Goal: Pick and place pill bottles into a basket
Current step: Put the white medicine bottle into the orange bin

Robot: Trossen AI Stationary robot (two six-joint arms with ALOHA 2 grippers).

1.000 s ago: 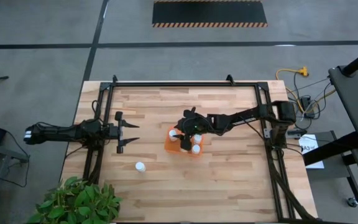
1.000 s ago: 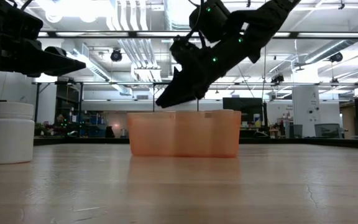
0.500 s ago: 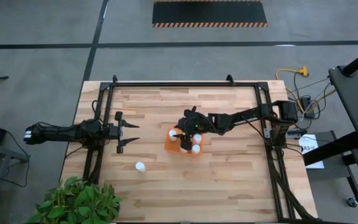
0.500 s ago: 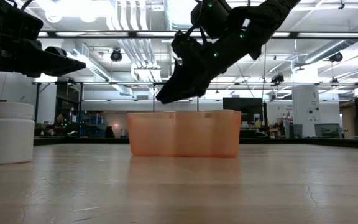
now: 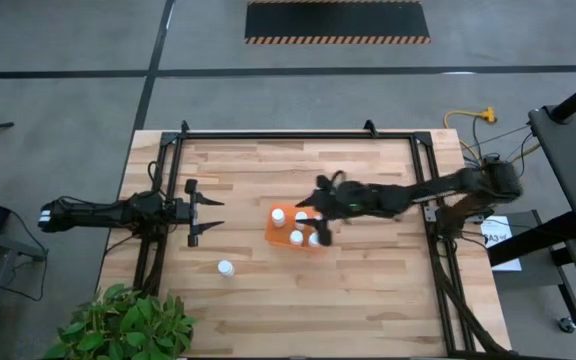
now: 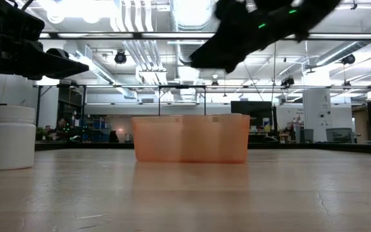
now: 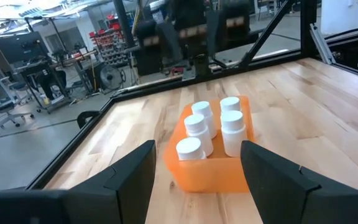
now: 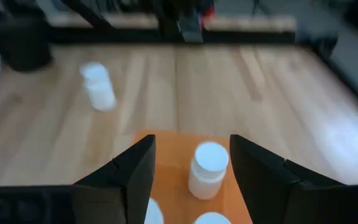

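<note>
bottles (image 7: pixel 222 127) – five upright in orange basket (image 7: pixel 213 174) | one (image 5: pixel 226 268) – outside, upright

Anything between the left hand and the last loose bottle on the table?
Nothing visible. The loose pill bottle stands alone on bare wood, nearer the front edge than the left hand, which hangs open. The basket sits off to the side, clear of that path.
</note>
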